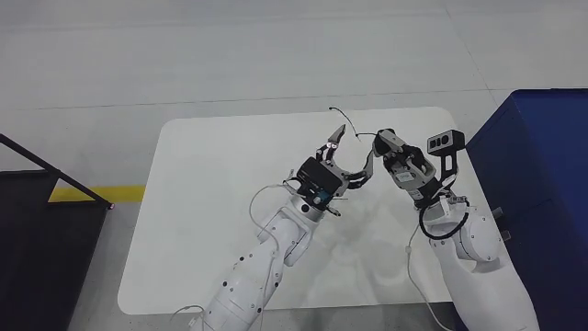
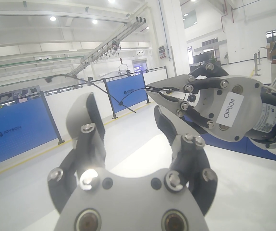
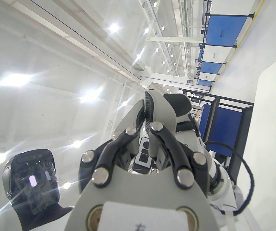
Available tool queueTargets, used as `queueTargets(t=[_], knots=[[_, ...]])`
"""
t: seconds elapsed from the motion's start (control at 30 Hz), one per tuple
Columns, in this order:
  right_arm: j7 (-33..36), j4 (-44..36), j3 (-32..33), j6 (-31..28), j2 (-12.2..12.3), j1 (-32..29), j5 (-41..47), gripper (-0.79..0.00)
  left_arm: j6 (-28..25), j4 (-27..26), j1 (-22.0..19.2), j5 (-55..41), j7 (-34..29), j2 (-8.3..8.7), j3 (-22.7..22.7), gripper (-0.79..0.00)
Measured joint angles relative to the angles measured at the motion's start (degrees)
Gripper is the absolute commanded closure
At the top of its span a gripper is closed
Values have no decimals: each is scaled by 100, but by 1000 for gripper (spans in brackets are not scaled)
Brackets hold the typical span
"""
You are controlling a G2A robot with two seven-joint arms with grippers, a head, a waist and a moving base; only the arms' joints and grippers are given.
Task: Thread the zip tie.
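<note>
One zip tie (image 2: 121, 103) hangs above the table (image 1: 211, 202), pinched in the right gripper (image 2: 149, 89); the left gripper (image 2: 128, 118), spread wide and empty nearby, should take the loose tail squarely, without twisting.

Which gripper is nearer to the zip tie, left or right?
Right. The right gripper is shut on one end of the zip tie; the left gripper stands open close by, holding nothing.

The right gripper (image 3: 144, 104), fingers pressed together, points toward bright ceiling lights (image 3: 114, 27).
</note>
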Motion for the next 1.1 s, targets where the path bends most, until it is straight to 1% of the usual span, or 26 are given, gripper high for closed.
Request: queueTargets(t=[0.07,0.1,0.13,0.17,0.23,0.27,0.33,0.43,0.57,0.7,1.0,1.07,1.1], knots=[[-4,-7,16,13,-2,6,-6,0,2,-10,5,-8,-9,4,-4,-723],[-4,-8,20,17,-4,12,-5,0,7,-12,8,-22,-14,5,-10,-690],[-6,-6,23,17,-7,18,2,0,2,-10,15,-76,-22,5,-19,-637],[-7,-4,24,15,-9,21,5,0,-21,-6,22,-147,-30,4,-27,-545],[-7,5,24,5,-14,29,5,0,-129,12,24,-340,-40,-3,-32,-459],[-10,12,22,2,-16,33,4,0,-181,25,21,-408,-40,-5,-30,-388],[-18,25,12,-1,-22,38,-1,0,-279,56,15,-550,-27,-10,-22,-329],[-12,41,-2,-1,-29,46,-14,0,-261,99,0,-641,9,-15,-30,-283],[-29,49,-8,-11,-39,53,-18,0,-176,142,-10,-726,93,-16,-78,-262],[-54,54,-13,-9,-49,65,-24,0,-197,158,-14,-768,136,-11,-93,-234],[-97,57,-51,-6,-72,74,-77,0,-379,252,-78,-1010,157,-37,-3,-209],[-106,61,-59,-10,-77,84,-95,0,-413,260,-97,-1075,161,-45,16,-188],[-109,63,-62,-14,-80,88,-100,0,-429,260,-104,-1109,161,-48,19,-148]])
